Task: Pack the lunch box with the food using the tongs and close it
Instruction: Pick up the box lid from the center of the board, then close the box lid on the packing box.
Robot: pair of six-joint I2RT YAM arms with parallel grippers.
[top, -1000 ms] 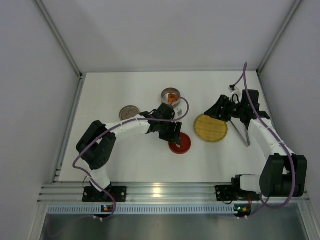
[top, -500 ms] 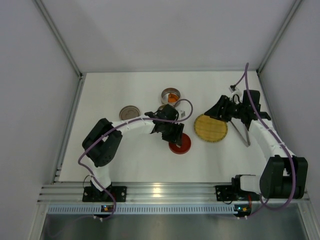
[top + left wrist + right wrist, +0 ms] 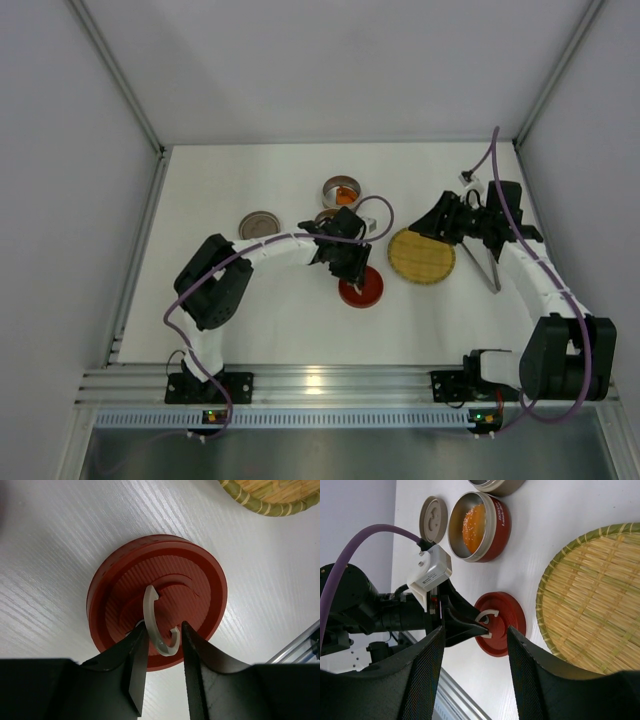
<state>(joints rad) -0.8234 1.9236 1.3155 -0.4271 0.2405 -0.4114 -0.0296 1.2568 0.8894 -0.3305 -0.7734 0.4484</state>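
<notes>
Since the red lid (image 3: 160, 580) lies flat on the table (image 3: 250, 170), just beside the yellow woven plate (image 3: 590, 600) and on the near side of the open tin (image 3: 502, 522) that holds the orange food (image 3: 474, 520), the only real purchase on it is the thin grey ring handle (image 3: 150, 610) rising from its middle. The lid looks stiff and light, likely easy to lift. The ring is slim, smooth and open at one end, so it may slip or tip unless pinched low on its curve. The left gripper (image 3: 164, 626) straddles exactly that part, its jaws a narrow way apart with the ring between them; whether they already press on it I cannot tell. The right gripper (image 3: 475, 630) hangs above the plate with jaws wide apart and nothing between them, and the tongs (image 3: 487, 265) lie on the table at the plate's far right side.
</notes>
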